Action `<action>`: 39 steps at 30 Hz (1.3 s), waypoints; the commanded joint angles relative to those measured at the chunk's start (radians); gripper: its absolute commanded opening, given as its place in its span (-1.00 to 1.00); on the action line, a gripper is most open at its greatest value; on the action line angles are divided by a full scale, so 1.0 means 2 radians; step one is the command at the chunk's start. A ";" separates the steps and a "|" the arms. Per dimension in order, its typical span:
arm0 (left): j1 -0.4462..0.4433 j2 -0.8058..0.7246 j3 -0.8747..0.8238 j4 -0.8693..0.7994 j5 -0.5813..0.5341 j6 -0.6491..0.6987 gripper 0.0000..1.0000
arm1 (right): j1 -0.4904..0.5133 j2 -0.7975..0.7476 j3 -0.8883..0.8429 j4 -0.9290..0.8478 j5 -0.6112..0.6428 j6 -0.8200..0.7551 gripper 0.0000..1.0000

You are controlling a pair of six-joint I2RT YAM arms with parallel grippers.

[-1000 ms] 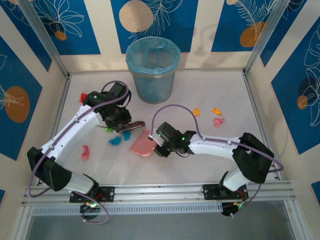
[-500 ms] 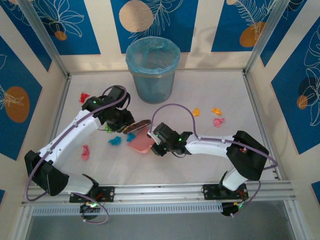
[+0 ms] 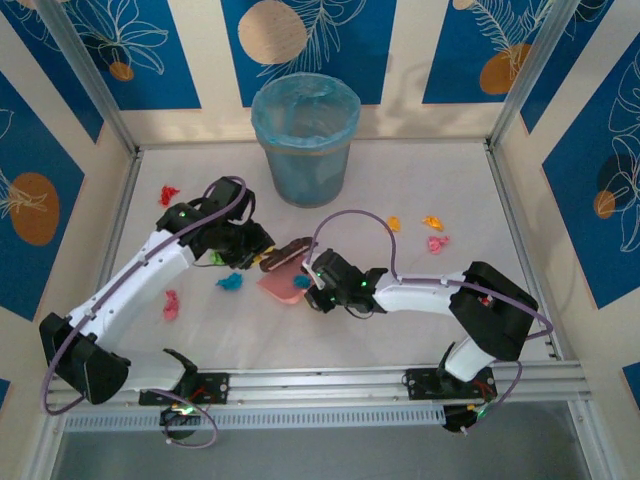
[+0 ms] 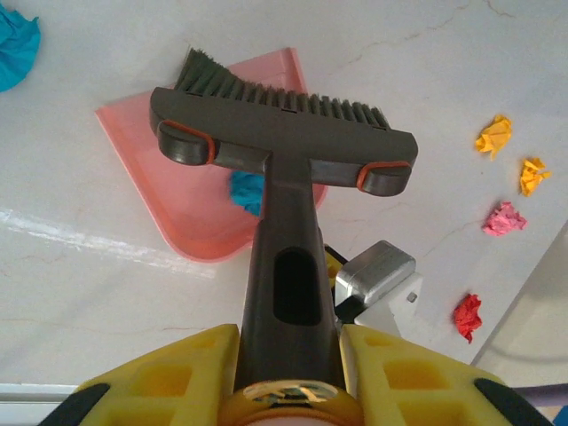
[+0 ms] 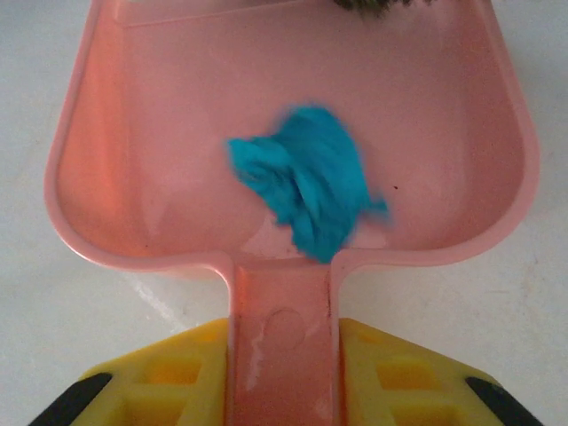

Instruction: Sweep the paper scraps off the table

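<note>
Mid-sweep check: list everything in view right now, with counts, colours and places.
bin: 1, blue liner, far centre of table
dustpan: 1, pink, flat on table, centre
brush: 1, dark grey, bristles at dustpan's open edge
cyan scraps: 2, one in dustpan, one on table left of it
orange scraps: 2, right side, second at
pink scraps: 2, one right, one near left
red scraps: 2, one far left, one beside right arm
green scrap: 1, partly hidden by left arm
table: 1, off-white
wall panels: blue and cream, around table
left gripper: shut on brush handle
right gripper: shut on dustpan handle
</note>
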 commanded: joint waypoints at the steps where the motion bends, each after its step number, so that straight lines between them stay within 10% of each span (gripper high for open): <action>1: -0.002 -0.017 0.014 -0.003 0.002 -0.021 -1.00 | -0.004 0.004 -0.016 -0.009 0.010 0.016 -1.00; 24: 0.027 -0.093 0.053 0.093 -0.096 0.086 -1.00 | -0.009 -0.118 -0.077 0.041 0.021 -0.046 -1.00; 39: 0.027 -0.174 0.035 0.125 -0.218 0.119 -1.00 | -0.062 -0.251 0.015 -0.148 -0.039 -0.102 -1.00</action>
